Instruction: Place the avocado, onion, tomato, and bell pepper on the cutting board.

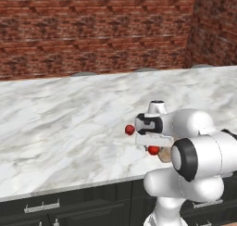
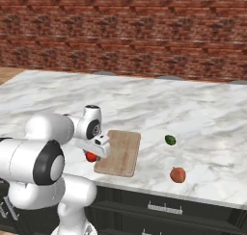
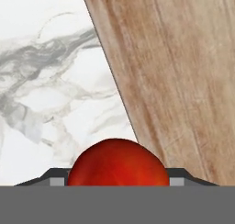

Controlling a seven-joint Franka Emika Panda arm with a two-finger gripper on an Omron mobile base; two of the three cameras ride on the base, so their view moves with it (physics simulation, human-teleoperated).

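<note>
two red round items (image 1: 130, 129), one avocado (image 2: 170, 140), one onion (image 2: 178, 175), one cutting board (image 2: 120, 152); gripper (image 3: 118, 183) fingers pinch a half-hidden red one (image 3: 118, 163).

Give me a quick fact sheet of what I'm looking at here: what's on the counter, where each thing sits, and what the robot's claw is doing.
Counter: white marble, brick wall behind
Cutting board: wooden, near the front edge, nothing on it
Gripper: fingers on either side of a red round vegetable, on the counter beside the board
Second red round vegetable: on the marble, beyond the arm
Avocado: on the marble, apart from the board
Onion: near the front edge, apart from the board
</note>
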